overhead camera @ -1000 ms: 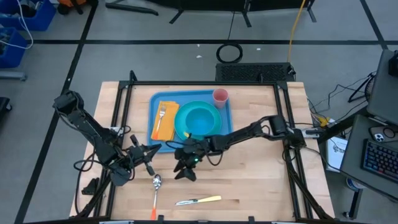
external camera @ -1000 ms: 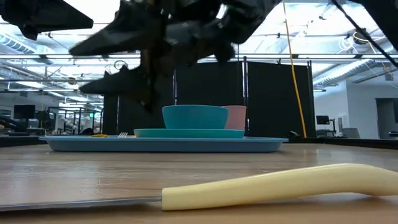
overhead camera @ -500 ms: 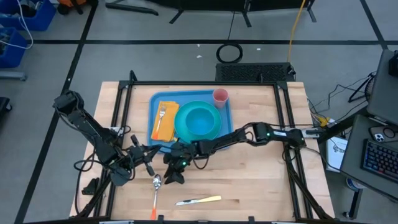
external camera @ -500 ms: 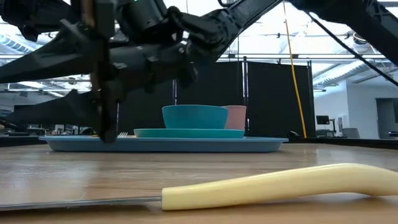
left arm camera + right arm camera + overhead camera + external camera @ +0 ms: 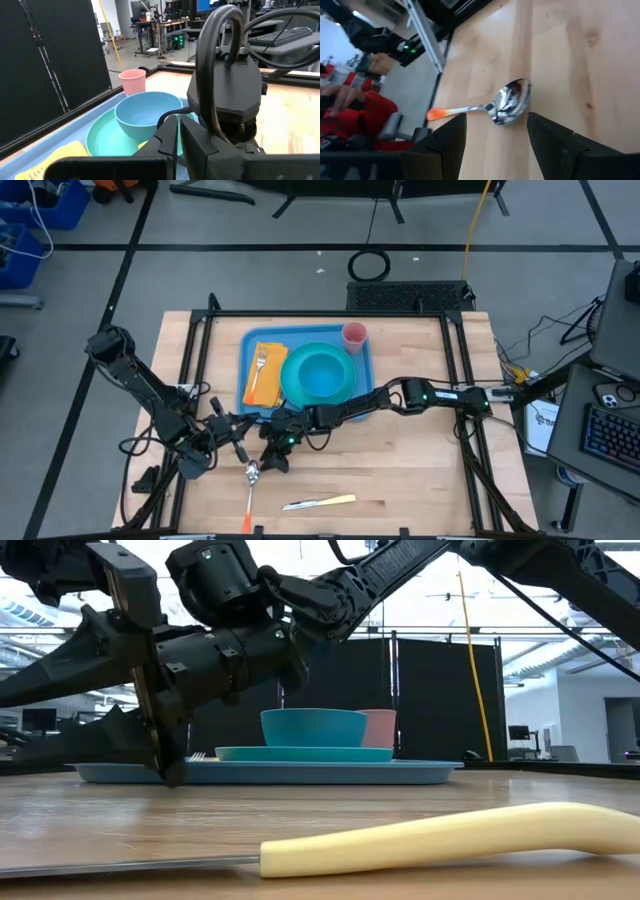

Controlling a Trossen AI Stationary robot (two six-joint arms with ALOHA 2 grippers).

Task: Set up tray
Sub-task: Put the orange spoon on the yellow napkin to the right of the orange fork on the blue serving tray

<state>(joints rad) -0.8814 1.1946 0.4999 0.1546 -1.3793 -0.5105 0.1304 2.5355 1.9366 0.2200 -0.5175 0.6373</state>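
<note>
The tray (image 5: 306,370) lies at the far middle of the wooden table (image 5: 420,470), carrying a teal plate (image 5: 340,385) with a bowl (image 5: 320,370), a pink cup (image 5: 354,334) at its far right corner and a fork (image 5: 261,362) on a yellow napkin (image 5: 264,378) at its left. The right gripper (image 5: 271,460) hangs just over the bowl of the spoon (image 5: 250,485), fingers half open and holding nothing. The left gripper (image 5: 243,438) waits just left of it, fingers nearly together and empty. A knife (image 5: 320,502) lies near the front edge.

Two matte black jointed arms with looping black cables and small green lights.
</note>
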